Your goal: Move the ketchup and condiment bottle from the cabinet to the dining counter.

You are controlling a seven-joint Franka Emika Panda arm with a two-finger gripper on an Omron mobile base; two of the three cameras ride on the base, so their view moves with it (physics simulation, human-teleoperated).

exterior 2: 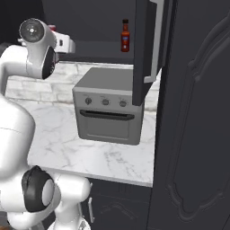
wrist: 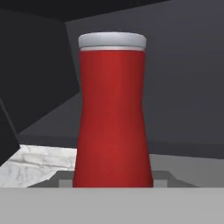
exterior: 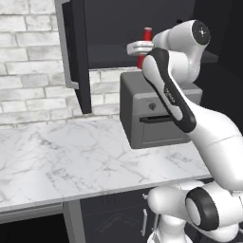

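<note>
Nearest the base lies the white grey-veined marble desk (exterior: 71,156) with a grey boxy toaster oven (exterior 2: 108,110) on it. Above, the white arm reaches into the open dark charcoal wall cabinet (exterior: 78,57), its hand (exterior: 135,47) up against the all-red ketchup squeeze bottle with whitish cap (wrist: 112,113), which is held clear of the shelf. The hand is clenched on it. The step looks like fetching the ketchup; next probably carrying it away from the cabinet. The right base view alone shows the dark brown-red condiment bottle with dark cap (exterior 2: 125,37) farther along the shelf.
</note>
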